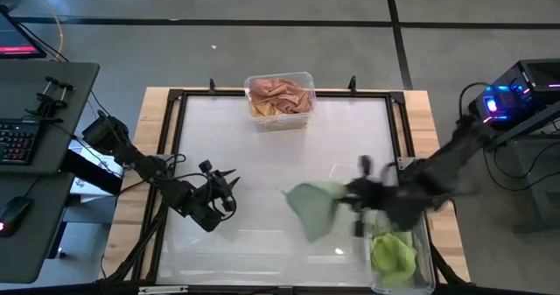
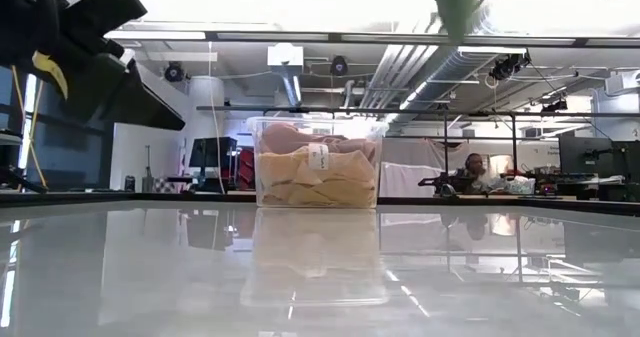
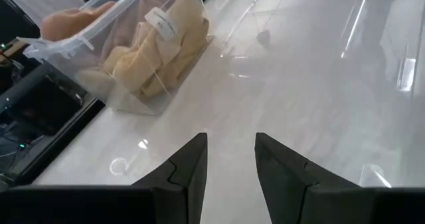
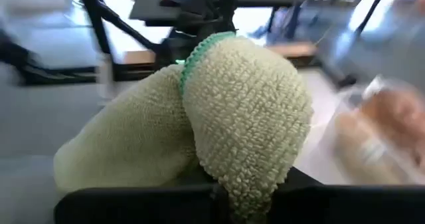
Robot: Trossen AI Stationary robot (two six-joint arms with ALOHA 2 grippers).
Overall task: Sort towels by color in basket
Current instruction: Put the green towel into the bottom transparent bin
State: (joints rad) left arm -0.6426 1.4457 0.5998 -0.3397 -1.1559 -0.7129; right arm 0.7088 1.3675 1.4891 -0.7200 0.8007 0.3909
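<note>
Two grippers are being shown over the white table (image 1: 262, 155). On the left, the left gripper (image 1: 229, 186) is being held well above the bare surface, its fingers (image 3: 189, 167) parted with a narrow gap and nothing between them. Toward the far middle edge, a clear bin (image 1: 280, 101) is being filled with yellow and pink towels (image 1: 278, 94) — the yellow ones low against its wall, the pink on top. Further right, a light green towel (image 1: 313, 206) is being carried in the air by the right gripper (image 1: 360, 200), pinched tight around the cloth, which is bulging over the fingers in the wrist view. At the near right edge, a second clear bin (image 1: 426, 258) is being used for green towels (image 1: 393, 253), one lump lying inside.

No loose towels are being left on the table as far as can be seen — judging by that, the sorting is nearly done, with only the held green towel to be dropped with the other green.
</note>
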